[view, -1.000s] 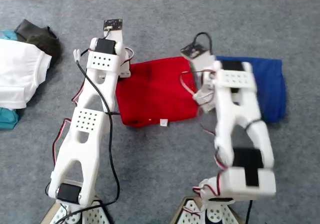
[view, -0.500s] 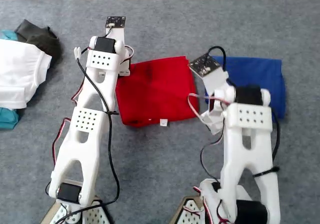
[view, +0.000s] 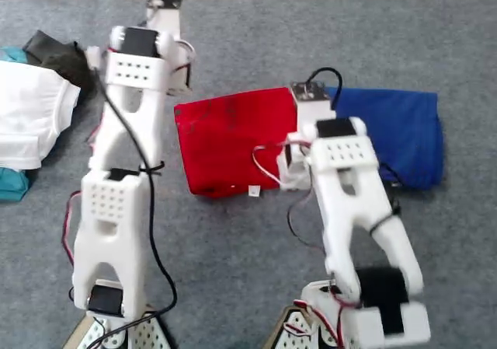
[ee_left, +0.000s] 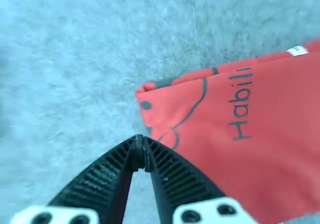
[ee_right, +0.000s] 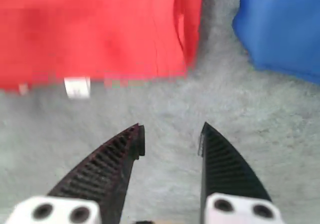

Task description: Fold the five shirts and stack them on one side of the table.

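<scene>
A folded red shirt [view: 237, 143] lies mid-table, with a folded blue shirt [view: 404, 135] just right of it. In the left wrist view my left gripper [ee_left: 140, 141] is shut on nothing, hovering above the carpet beside a corner of the red shirt [ee_left: 250, 134]. My right gripper [ee_right: 171, 134] is open over bare carpet, close to the edge of the red shirt [ee_right: 100, 29] that carries a white tag [ee_right: 77, 87]. The blue shirt [ee_right: 285, 29] lies off to one side of it. The left arm [view: 136, 61] stands left of the red shirt, the right arm [view: 338, 151] between the two shirts.
At the table's left edge lies a heap of unfolded shirts: a white one [view: 31, 116], a dark one [view: 58, 54] and a teal one [view: 12, 182]. Grey carpet [view: 248, 46] covers the table. Both arm bases sit at the near edge.
The left arm has risen and swung toward the far left, uncovering the red shirt's left edge. The right gripper has shifted slightly toward the table's near edge.
</scene>
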`<state>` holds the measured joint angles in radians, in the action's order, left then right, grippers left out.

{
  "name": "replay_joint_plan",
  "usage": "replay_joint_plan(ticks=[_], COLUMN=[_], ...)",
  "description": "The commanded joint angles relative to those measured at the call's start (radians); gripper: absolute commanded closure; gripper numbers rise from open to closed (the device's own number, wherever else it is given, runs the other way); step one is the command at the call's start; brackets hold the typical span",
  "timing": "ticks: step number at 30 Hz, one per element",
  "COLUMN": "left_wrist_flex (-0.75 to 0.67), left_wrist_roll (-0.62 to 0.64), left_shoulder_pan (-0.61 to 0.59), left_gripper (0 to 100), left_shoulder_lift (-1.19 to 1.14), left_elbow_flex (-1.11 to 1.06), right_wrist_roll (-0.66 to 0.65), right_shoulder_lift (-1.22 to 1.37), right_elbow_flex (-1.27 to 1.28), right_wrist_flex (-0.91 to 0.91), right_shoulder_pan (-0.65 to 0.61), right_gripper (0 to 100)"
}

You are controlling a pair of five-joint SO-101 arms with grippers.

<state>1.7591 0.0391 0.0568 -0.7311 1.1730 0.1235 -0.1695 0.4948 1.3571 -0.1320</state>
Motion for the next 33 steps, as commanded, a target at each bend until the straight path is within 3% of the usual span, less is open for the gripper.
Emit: replay_joint_plan(ticks=[1,6,9,15,29,33], left_wrist_flex=[0.003,0.002,0.002,0.002,0.000,0.000], left_wrist_roll=[-0.066,-0.140,-0.172,-0.181,-0.181,-0.181], left_shoulder_pan=[-0.038,-0.065,-0.036,0.015,0.005,0.005], left_gripper=[97,97,97,97,97,97], left_shoulder_lift=[0.229,0.405,0.456,0.497,0.497,0.497], left_elbow_flex=[-0.081,-0.196,-0.254,-0.317,-0.314,-0.314], right_wrist_roll=[0.098,0.221,0.261,0.348,0.345,0.344], right_shoulder_lift=[0.099,0.202,0.254,0.361,0.495,0.493], right_elbow_flex=[-0.151,-0.246,-0.260,-0.266,-0.271,-0.269], right_wrist_flex=[-0.009,-0.029,-0.028,-0.133,-0.235,-0.235], right_shoulder_pan=[-0.018,-0.026,-0.081,-0.161,-0.121,-0.124], right_gripper=[77.1,61.4,58.7,58.7,59.0,70.4])
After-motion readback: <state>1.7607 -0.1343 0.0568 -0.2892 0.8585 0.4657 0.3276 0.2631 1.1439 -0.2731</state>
